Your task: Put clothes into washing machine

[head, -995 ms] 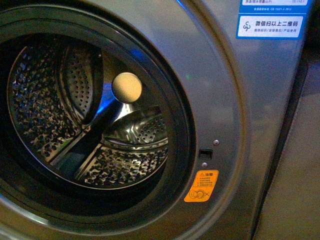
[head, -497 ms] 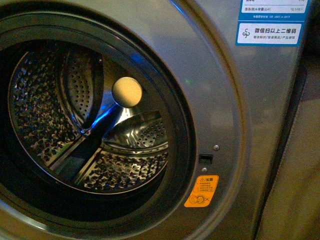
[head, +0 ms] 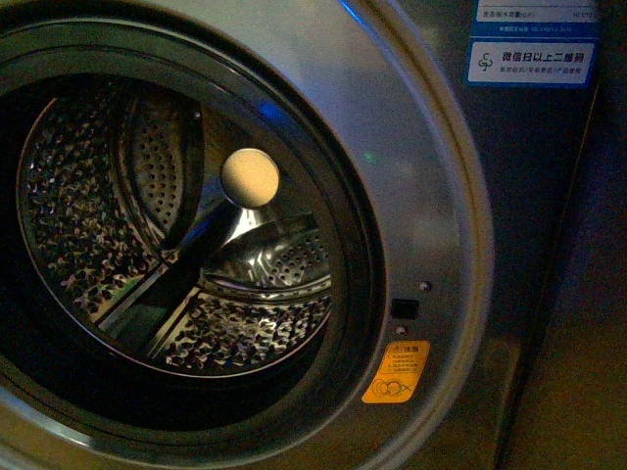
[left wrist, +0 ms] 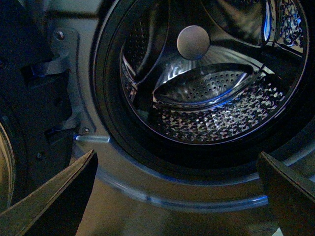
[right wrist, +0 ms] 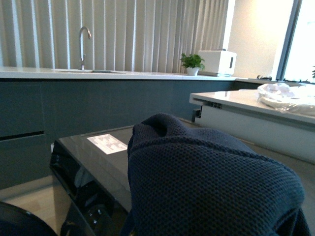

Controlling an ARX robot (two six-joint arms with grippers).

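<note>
Kitchen backdrop, right wrist view: slatted blinds and a long counter [right wrist: 98, 74] with a tap [right wrist: 84, 39] near its far edge. Foreground — the clothes [right wrist: 211, 182], a dark navy bundle, apparently held above the top of the washing machine [head: 431, 196] and not yet in the port. My right gripper is hidden under the fabric; I cannot tell its closure. My left gripper [left wrist: 176, 156] is spread wide and empty, facing the bare drum [head: 108, 215]. Step in hand, I judge: carrying to the port. Next — lower the bundle and feed it past the rim.
</note>
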